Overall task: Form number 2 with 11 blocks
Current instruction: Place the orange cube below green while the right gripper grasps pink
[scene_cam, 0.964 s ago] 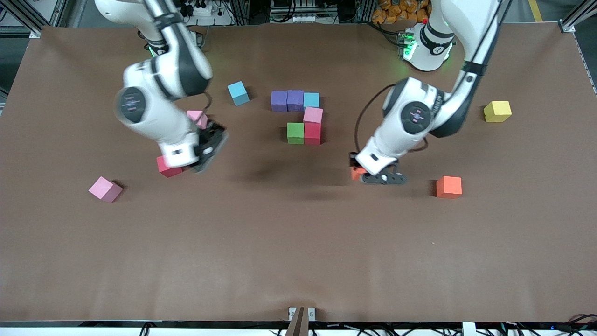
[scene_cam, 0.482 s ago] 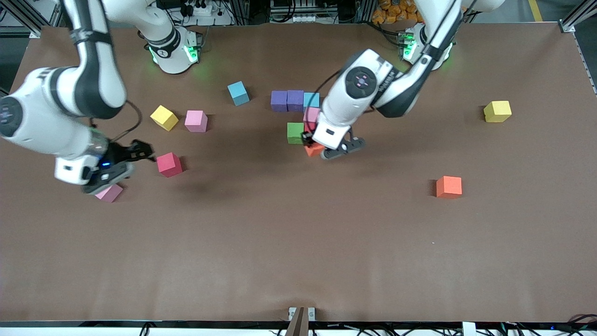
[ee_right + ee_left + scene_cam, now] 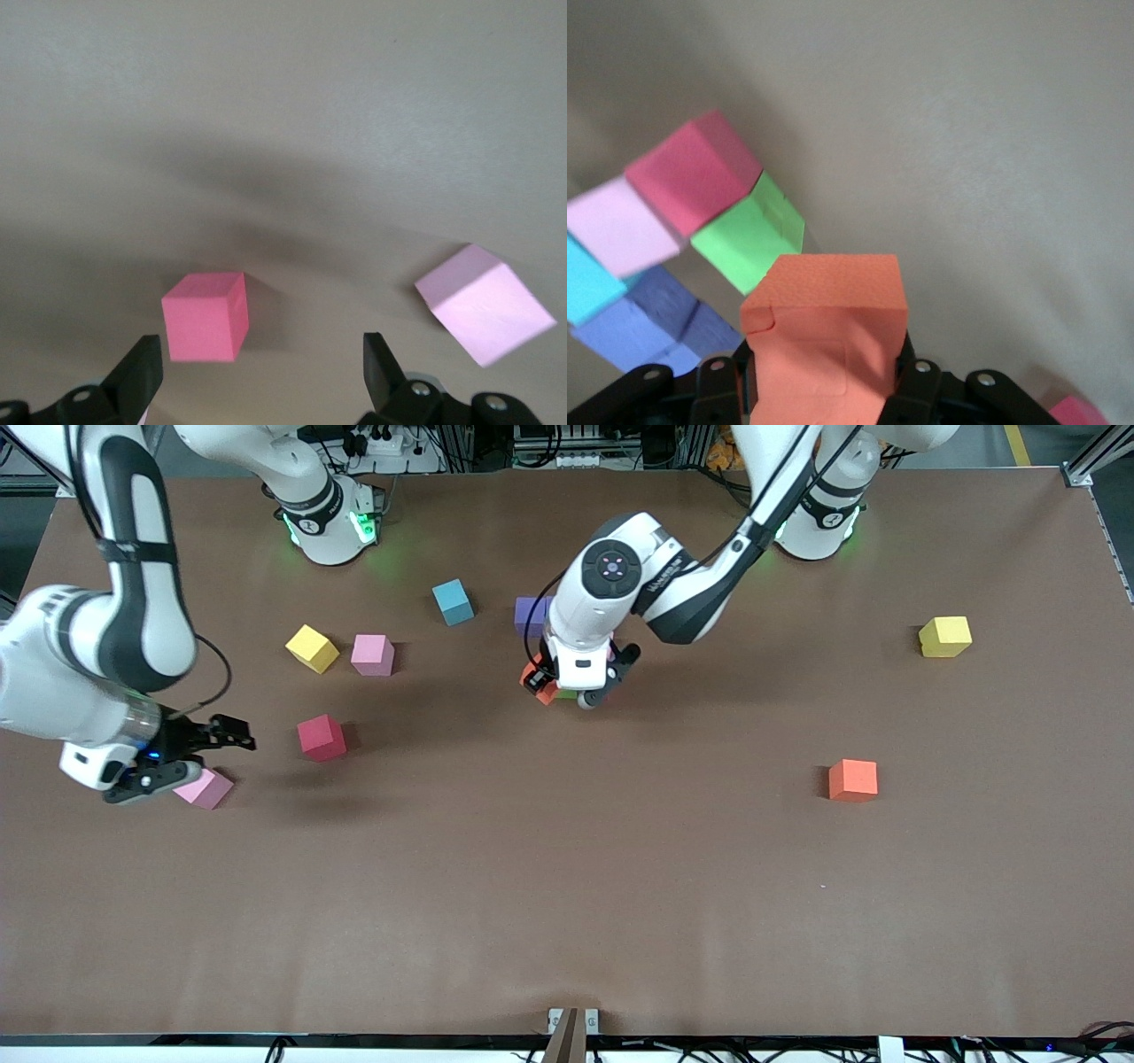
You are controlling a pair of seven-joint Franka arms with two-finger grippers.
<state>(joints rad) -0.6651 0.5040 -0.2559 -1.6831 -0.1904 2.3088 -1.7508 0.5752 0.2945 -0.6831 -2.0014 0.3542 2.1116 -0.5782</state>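
Six blocks of the number 2 (image 3: 673, 257) are down mid-table: two purple, light blue, pink, red, green (image 3: 749, 239). In the front view most of them sit hidden under the left arm. Over the last second the left gripper (image 3: 567, 691) has swung in from the left arm's end of the table. It now hangs over the cluster's green corner, clamped on an orange block (image 3: 828, 336). Judgement: this is the seventh block, likely bound for the slot beside green to close the middle row; four more are needed after it. The right gripper (image 3: 182, 766) has moved off the loose red block (image 3: 321, 737) toward the right arm's end. It is now high above a loose pink block (image 3: 205, 788), fingers spread wide, nothing held; the target is not clear. Its move uncovered a yellow block (image 3: 312, 647) and a second pink block (image 3: 371, 654). Unmoved: a light blue block (image 3: 453, 601), another yellow block (image 3: 944, 636), another orange block (image 3: 852, 779). The table (image 3: 567, 921) has a brown matte cover, faintly rippled nearest the front camera. Cables and sockets (image 3: 390, 443) sit by the arm bases.
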